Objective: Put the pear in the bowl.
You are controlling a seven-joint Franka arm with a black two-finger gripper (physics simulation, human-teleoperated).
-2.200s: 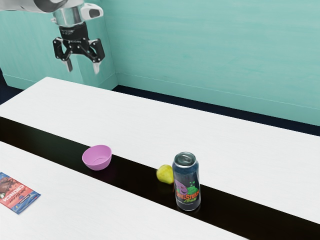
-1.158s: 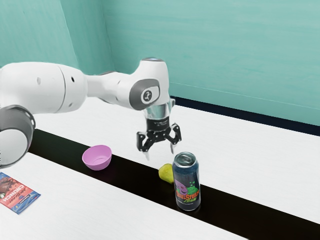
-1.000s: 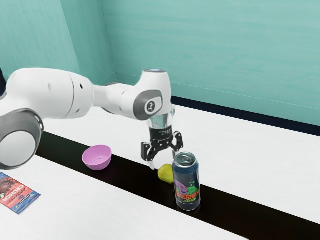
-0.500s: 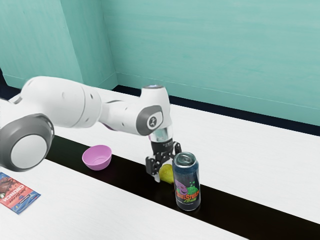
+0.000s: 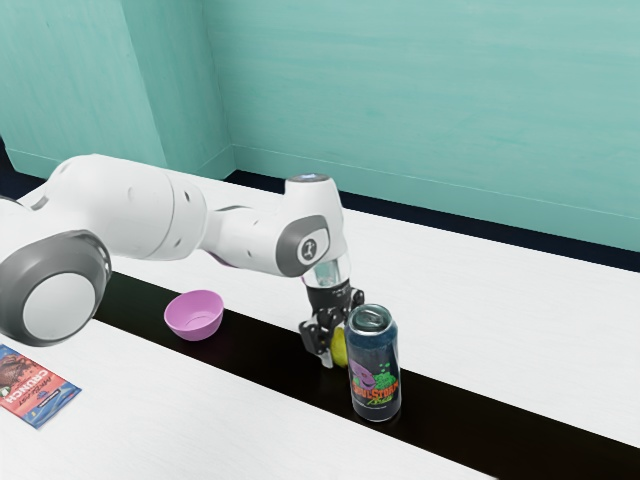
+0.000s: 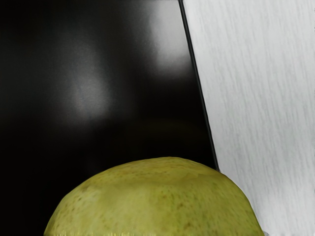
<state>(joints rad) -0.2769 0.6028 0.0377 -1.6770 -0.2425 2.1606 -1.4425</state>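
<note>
At the exterior view's left, a CRUNCH packet lies on the white tabletop. Rightward, the pink bowl sits on the black strip, followed by the gripper, low at the pear; with the can partly in the way, I can't tell whether it grips. The pear is outside the bowl, near the strip's far edge, partly behind the tall drink can, which stands upright towards the near edge.

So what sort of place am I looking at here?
Probably a computer-simulated room, perhaps a dining or demonstration space: there are teal walls, a white table with a black strip, and a pink bowl and drinks can standing on it.
</note>
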